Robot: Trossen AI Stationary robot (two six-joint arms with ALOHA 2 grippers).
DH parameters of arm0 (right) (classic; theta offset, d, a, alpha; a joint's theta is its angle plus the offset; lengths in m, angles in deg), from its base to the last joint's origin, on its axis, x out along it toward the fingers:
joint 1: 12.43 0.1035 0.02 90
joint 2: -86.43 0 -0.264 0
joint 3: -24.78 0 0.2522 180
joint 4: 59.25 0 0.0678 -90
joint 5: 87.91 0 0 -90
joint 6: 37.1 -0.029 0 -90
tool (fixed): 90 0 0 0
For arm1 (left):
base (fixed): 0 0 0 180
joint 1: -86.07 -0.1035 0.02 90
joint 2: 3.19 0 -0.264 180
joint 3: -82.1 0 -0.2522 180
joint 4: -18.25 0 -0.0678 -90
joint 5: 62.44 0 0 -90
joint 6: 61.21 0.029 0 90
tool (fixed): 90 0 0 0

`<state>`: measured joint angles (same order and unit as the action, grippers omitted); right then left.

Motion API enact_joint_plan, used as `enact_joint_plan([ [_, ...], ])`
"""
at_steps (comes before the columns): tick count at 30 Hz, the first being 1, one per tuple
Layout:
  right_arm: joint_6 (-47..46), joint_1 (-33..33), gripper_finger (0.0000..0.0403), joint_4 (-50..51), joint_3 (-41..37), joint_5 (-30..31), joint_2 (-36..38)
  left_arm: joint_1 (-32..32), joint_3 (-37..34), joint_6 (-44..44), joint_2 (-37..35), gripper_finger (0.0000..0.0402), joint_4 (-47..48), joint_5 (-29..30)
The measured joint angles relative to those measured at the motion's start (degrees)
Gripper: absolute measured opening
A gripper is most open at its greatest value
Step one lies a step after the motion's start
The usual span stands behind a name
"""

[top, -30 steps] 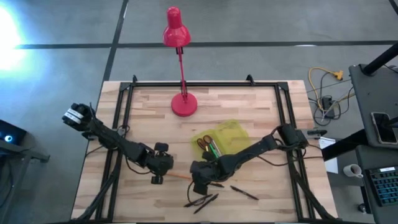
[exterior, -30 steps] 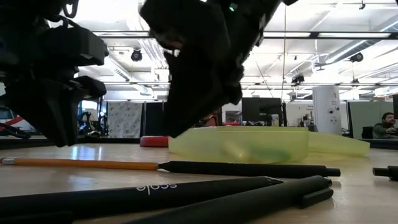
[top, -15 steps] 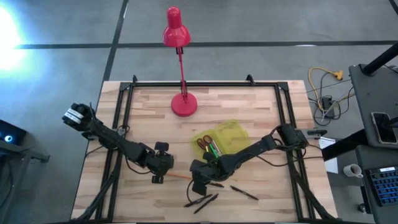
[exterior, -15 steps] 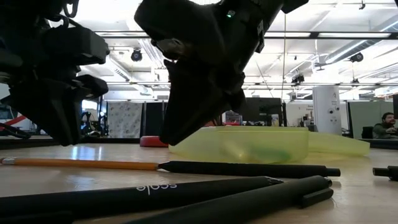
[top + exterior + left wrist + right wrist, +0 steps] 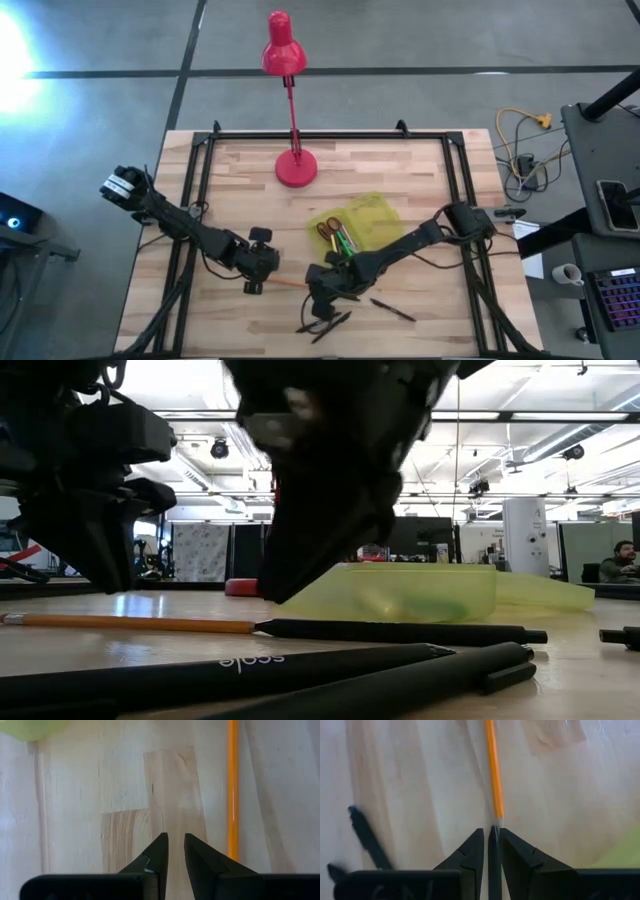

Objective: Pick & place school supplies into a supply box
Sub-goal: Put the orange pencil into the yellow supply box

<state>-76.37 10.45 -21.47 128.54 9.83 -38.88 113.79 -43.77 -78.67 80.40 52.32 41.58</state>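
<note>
The right gripper point(image 5: 491, 840) has its jaws slightly open just above a slim black pen point(image 5: 493, 865), long axis in line with the orange pencil point(image 5: 494, 770) ahead. The left gripper point(image 5: 174, 850) jaws are nearly closed, empty, beside that pencil.

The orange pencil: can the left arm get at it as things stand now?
Probably yes. The orange pencil lies bare on the table just beside the left gripper; nothing lies between them, though the right gripper works near its other end.

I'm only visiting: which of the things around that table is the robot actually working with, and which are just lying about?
Part of the job:
- supply box
- red-handled scissors and green marker, inside the box
- orange pencil
- black pens, loose on the table

Just lying about:
- red desk lamp
- cables on the floor beside the table
</note>
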Motion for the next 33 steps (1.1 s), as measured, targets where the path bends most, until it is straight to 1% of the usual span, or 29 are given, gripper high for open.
enact_joint_plan([
  [3,-1.5,-0.1,0.0054,1.4,4.5,-0.1,-1.1,0.0,-0.4,0.0,0.0,0.0047,0.0,0.0],
  [4,-1.2,0.2,0.0054,1.8,6.4,1.2,-1.2,0.0,-0.4,0.0,0.0,0.0047,0.1,0.0],
  [7,-1.0,0.7,0.0054,7.2,10.9,6.0,-2.4,0.0,-0.7,0.0,0.0,0.0047,-0.1,0.0],
  [11,-3.1,0.6,0.0054,14.0,12.6,6.6,-6.1,0.0,-1.0,0.0,0.0,0.0047,-0.1,0.0],
  [15,-4.3,0.5,0.0054,13.5,14.6,6.4,-6.8,0.0,-1.3,-0.7,0.0,0.0047,0.0,0.0],
  [22,-4.4,0.6,0.0054,14.0,15.3,5.9,-7.6,0.0,-1.5,-1.3,0.0,0.0047,-0.1,0.0],
  [33,-5.6,0.6,0.0054,14.6,13.6,5.5,-7.8,0.0,-1.6,-1.3,0.0,0.0047,-0.3,-0.1],
])
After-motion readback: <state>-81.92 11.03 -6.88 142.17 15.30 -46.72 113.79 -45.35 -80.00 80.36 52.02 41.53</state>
